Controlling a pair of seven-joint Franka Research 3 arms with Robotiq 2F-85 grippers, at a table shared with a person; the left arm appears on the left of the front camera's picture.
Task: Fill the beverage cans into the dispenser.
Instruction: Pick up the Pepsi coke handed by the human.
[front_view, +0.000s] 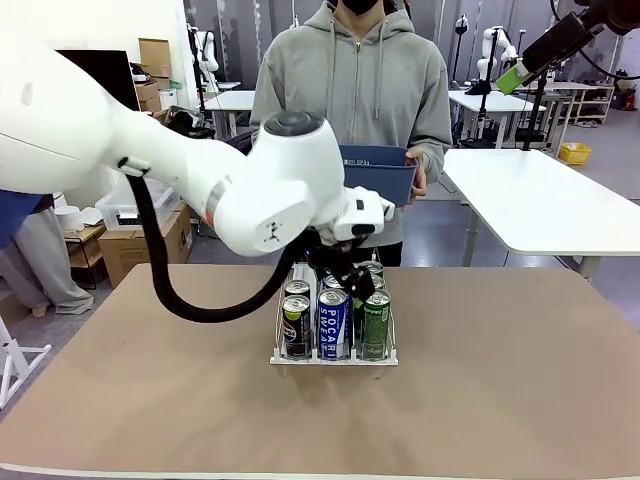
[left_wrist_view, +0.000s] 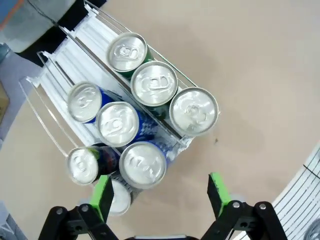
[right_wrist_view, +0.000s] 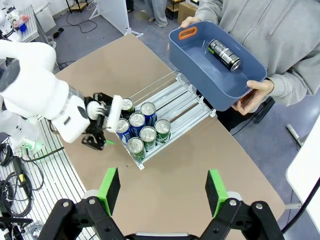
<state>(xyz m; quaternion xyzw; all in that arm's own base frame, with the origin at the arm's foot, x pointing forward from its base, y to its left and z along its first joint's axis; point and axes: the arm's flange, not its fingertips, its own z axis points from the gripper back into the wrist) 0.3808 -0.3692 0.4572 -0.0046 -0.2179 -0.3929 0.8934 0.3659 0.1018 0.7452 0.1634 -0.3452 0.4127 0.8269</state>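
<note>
Your left pincer (left_wrist_view: 159, 177) hangs spread and empty just above the front cans (left_wrist_view: 142, 164) in the rack (front_view: 333, 359), which sits midway along the desk (front_view: 520, 380), nearer the far edge. Your right pincer (right_wrist_view: 162, 172) is spread and empty too, high over the desk, while the person (front_view: 350, 90) beyond the far edge holds a blue bin (right_wrist_view: 196, 76) with one can (right_wrist_view: 225, 54).

Front: across table (front_view: 500, 400). Left wrist: close over dispenser (left_wrist_view: 75, 60). Right wrist: high, same.
</note>
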